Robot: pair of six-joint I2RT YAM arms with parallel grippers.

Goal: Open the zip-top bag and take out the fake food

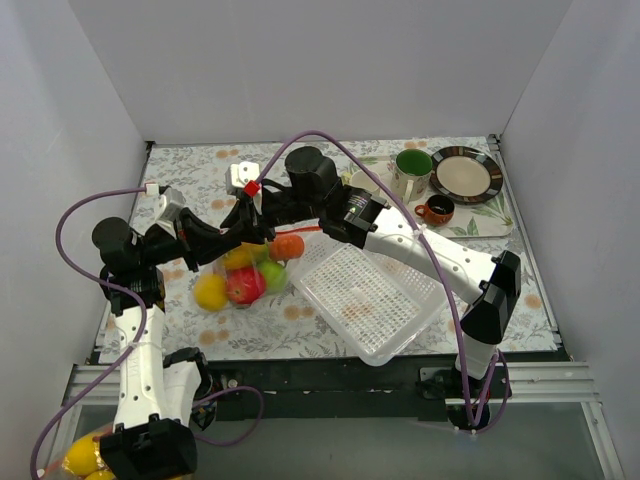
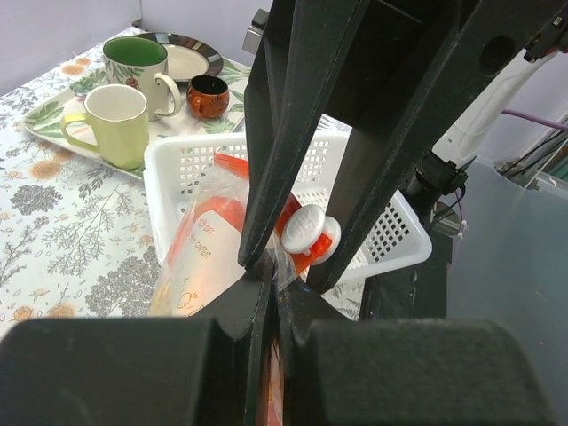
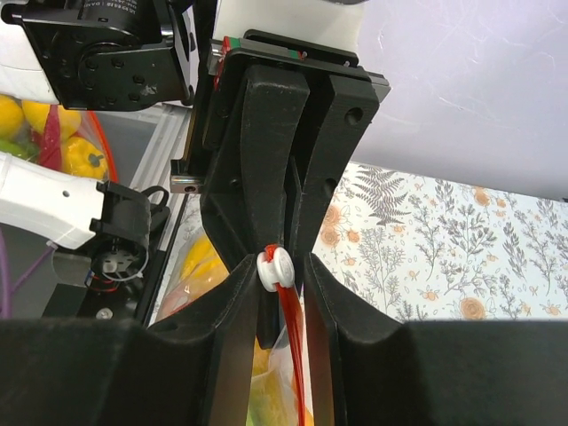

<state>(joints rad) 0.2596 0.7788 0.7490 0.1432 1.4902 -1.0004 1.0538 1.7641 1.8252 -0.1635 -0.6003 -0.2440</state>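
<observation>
A worktop (image 1: 190,170) covered in a pale floral cloth fills the overhead view, with white walls on three sides. Two black-and-white arms reach in from the near edge and meet left of centre, their tips almost touching. A white perforated basket (image 1: 365,300) sits tilted at the front centre, one corner hanging past the worktop's near edge. Just left of it is the zip-top bag (image 1: 240,280), clear and crinkly, its mouth drawn up to where the arms meet and its bulging body below. The left gripper (image 2: 272,280) has its jaws pressed together on the bag's top edge. The right gripper (image 3: 277,271) has its jaws narrowed around the white zip slider (image 2: 306,232) on the red strip, not yet pinching it. At the far right stands a leaf-patterned tray (image 1: 500,225) carrying a dark-rimmed plate (image 1: 466,173), a mug with a green inside (image 1: 411,172), a pale yellow-green mug (image 2: 115,124) and a small brown cup (image 1: 434,209). The fake food (image 1: 243,287) is all inside the bag: a yellow lemon, a red piece, a green piece, an orange piece and something yellow near the top. A second bag of yellow fruit (image 1: 80,458) lies off the worktop beside the left arm's base.
</observation>
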